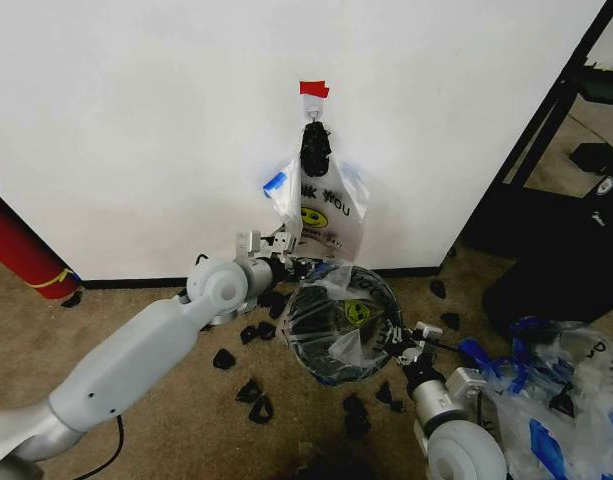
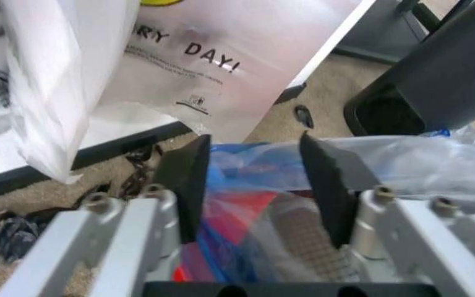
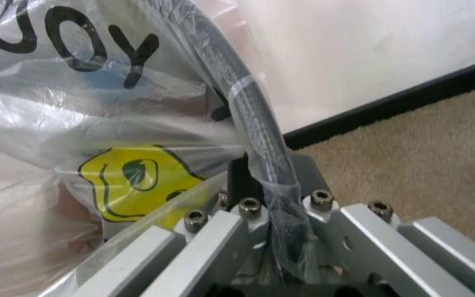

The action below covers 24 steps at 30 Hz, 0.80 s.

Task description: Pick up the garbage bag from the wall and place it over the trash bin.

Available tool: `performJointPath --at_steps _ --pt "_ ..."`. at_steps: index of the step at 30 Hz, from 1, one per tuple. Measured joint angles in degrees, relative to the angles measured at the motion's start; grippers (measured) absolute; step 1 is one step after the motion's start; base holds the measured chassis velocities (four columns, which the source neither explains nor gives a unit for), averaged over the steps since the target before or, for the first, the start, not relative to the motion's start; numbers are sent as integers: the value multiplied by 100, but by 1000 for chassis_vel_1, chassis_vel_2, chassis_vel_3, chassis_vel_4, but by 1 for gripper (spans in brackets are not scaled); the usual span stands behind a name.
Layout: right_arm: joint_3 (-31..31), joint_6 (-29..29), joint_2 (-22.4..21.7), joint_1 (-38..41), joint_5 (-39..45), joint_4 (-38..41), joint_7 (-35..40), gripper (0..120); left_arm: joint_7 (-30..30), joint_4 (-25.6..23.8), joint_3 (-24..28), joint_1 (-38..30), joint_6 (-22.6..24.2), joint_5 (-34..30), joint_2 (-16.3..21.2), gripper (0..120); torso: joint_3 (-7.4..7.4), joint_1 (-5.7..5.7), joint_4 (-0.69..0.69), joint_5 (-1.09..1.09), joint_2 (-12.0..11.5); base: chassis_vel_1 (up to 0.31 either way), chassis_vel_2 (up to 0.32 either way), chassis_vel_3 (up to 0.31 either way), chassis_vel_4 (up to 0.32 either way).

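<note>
Thin see-through plastic hangs on the wall (image 1: 136, 120): the garbage bag (image 1: 324, 212) is up on a metal hook (image 1: 313, 113), just under a small piece of red tape (image 1: 313, 89). It has blue patches, black letters and a yellow smiley face. A dark bunch sits at its top, right by the hook. The bag's bottom end hangs down close to the floor.

Right below it, on the brown carpet (image 1: 136, 295), stands the trash bin (image 1: 384, 338). A second bag of the same kind (image 1: 351, 310) is already spread over the bin, with its smiley face looking up.

The left gripper (image 1: 286, 254) is near the wall, by the low left corner of the hanging bag and above the bin's far left edge. In the left wrist view its two dark fingers (image 2: 190, 179) are spread apart, with the blue and clear plastic of the bin's bag showing between them, and the hanging bag is just beyond.

The right gripper (image 1: 416, 340) is at the bin's right side. In the right wrist view its jaws are pressed together on the bin's black rim (image 3: 250, 111), with the plastic wrapped over it.

Small black scraps (image 1: 254, 392) lie all over the carpet near the bin. A long red tube with a yellow band (image 1: 21, 245) leans at the far left. A heap of more bags (image 1: 566, 400) lies at the near right. A black shelf (image 1: 576, 120) stands far right.
</note>
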Motion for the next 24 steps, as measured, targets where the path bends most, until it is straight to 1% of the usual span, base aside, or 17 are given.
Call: performJointPath --at_steps 2,3,6,9,10,12,15,17,18,20,22,24 --pt "-13 -16 18 17 14 -9 29 0 -92 -120 -93 34 3 3 25 58 0 0 0 -1 0 0 0 0 0" --pt "-13 -16 18 17 14 -9 29 0 -92 -120 -93 34 3 3 25 58 0 0 0 -1 0 0 0 0 0" --pt "-10 -66 60 60 112 -26 171 0 -312 -421 -372 172 -51 8 121 69 0 0 0 0 0 0 0 0 0" --pt "21 -113 118 101 231 -44 376 0 -675 -797 -660 416 -206 16 254 83 0 0 0 0 0 0 0 0 0" --pt "21 -113 118 101 231 -44 376 0 -675 -797 -660 416 -206 16 254 83 0 0 0 0 0 0 0 0 0" --pt "26 -136 182 108 256 -44 513 0 -855 -1205 -883 692 -252 128 424 90 0 0 1 0 0 0 0 0 0" --pt "44 -136 300 92 158 -24 626 0 -942 -1735 -945 939 -243 302 599 79 0 0 4 0 0 0 0 0 0" --pt "108 -60 403 64 -77 -24 679 0 -1101 -2138 -881 1036 32 368 666 71 0 0 -1 0 0 0 0 0 0" --pt "108 -60 403 64 -77 -24 679 0 -1101 -2138 -881 1036 32 368 666 71 0 0 -1 0 0 0 0 0 0" --pt "148 27 511 98 -379 -71 702 0 -1279 -2554 -826 1191 251 399 680 62 0 0 -2 0 0 0 0 0 0" --pt "176 83 613 137 -593 -99 709 0 -1360 -2767 -757 1295 297 444 651 54 0 0 1 2 0 0 0 0 0" --pt "201 138 743 166 -770 -109 736 0 -1381 -2843 -532 1425 276 652 570 46 0 0 1 1 0 0 0 0 0"
